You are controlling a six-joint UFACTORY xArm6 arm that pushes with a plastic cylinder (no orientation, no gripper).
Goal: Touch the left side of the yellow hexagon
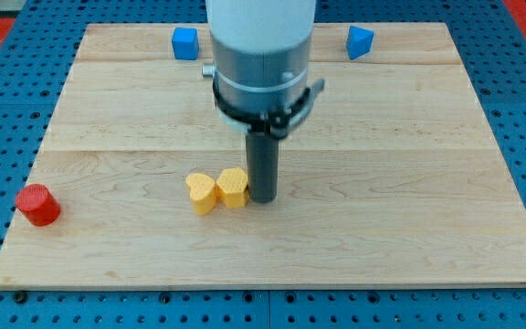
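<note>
Camera view: my tip is placed touching the right side of the yellow plastic hexagon; its left side, abutted by the yellow plastic heart, must be reached. No hand is fitted.

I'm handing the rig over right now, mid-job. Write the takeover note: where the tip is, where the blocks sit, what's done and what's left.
Tip: my tip is down on the board, against the view's right side of the right-hand yellow block; whether it touches is unclear.
Blocks: two yellow blocks sit side by side near the board's middle; the other yellow block is on the view's left. Which one is the hexagon is hard to tell. Red cylinder at the left edge; two blue blocks along the top edge.
Done: tip brought to the yellow pair.
Left: go round to the hexagon's left side and touch it.
</note>
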